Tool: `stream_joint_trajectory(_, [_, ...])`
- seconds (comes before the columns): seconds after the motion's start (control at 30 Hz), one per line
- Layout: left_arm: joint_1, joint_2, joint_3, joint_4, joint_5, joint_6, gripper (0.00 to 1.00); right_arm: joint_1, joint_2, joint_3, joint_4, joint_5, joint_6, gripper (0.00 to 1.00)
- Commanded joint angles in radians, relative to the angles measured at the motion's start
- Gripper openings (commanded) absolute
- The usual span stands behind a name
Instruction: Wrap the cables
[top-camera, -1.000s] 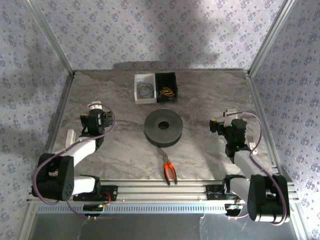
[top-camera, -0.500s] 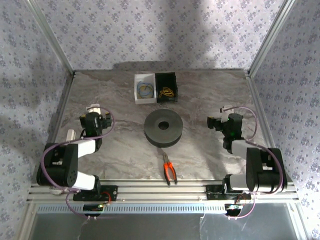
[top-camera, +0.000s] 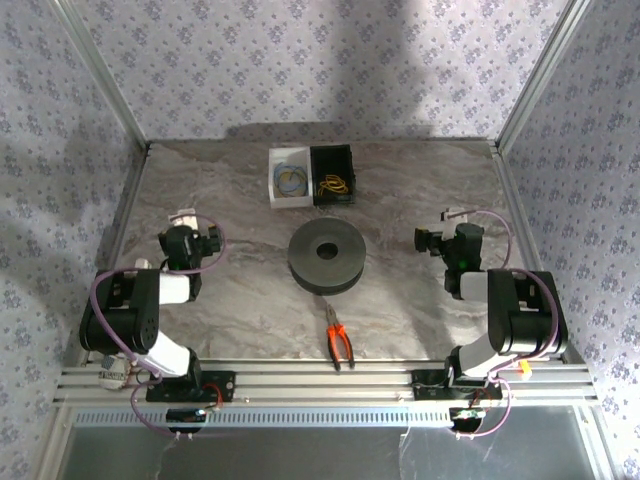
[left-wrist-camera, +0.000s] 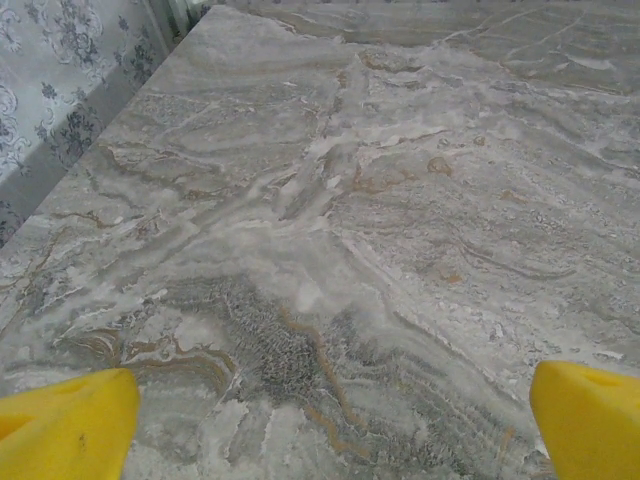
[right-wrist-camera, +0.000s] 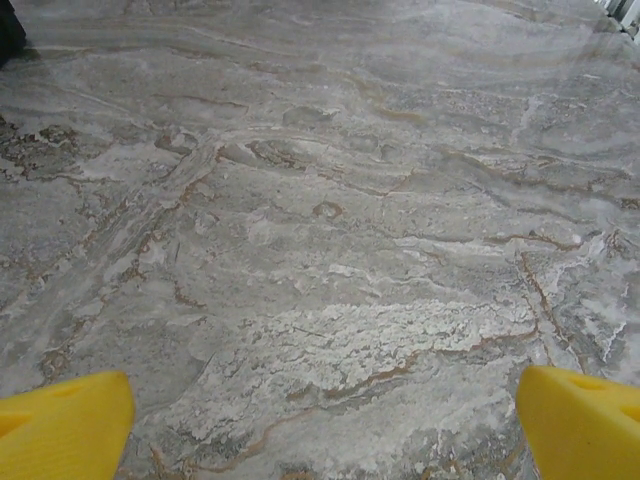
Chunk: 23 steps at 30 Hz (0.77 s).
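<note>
My left end effector (left-wrist-camera: 325, 430) is released, its yellow fingertips (left-wrist-camera: 65, 425) spread wide over bare worktop (left-wrist-camera: 340, 230) with nothing between them. The right end effector (right-wrist-camera: 320, 425) is released too, also over bare stone. From above, both arms sit folded back near their bases, well apart from everything I need.

The cables (top-camera: 335, 184) lie as a small yellow-orange tangle inside the black bin (top-camera: 333, 151) at the far side. It touches a white bin (top-camera: 290, 153) that holds a blue-and-yellow coil (top-camera: 290, 180).

My main worry is the reach. The bins are so close that a slightly off approach puts me in the wrong one, or lands a fingertip on the shared wall and shoves both bins. The wires look thin and springy, so I judge a pinch may catch only some strands, or they may snag on the rim and drag the bin. The spool (top-camera: 326, 256) sits between the arms and the bins, so a low sweep could strike it. The pliers (top-camera: 338, 342) lie near the front edge, where a careless elbow could knock them.
</note>
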Motion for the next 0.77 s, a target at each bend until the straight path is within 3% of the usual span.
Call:
stream_joint_trajectory(0.0, [0.009,0.003,-0.007,0.049,0.023,-0.014,1.00,0.001,0.012,-0.005,0.035,0.028,0.011,1.00])
stream_joint_trajectory(0.73, [0.008,0.004,-0.007,0.050,0.021,-0.013,1.00,-0.005,0.012,-0.006,0.035,0.016,0.016,1.00])
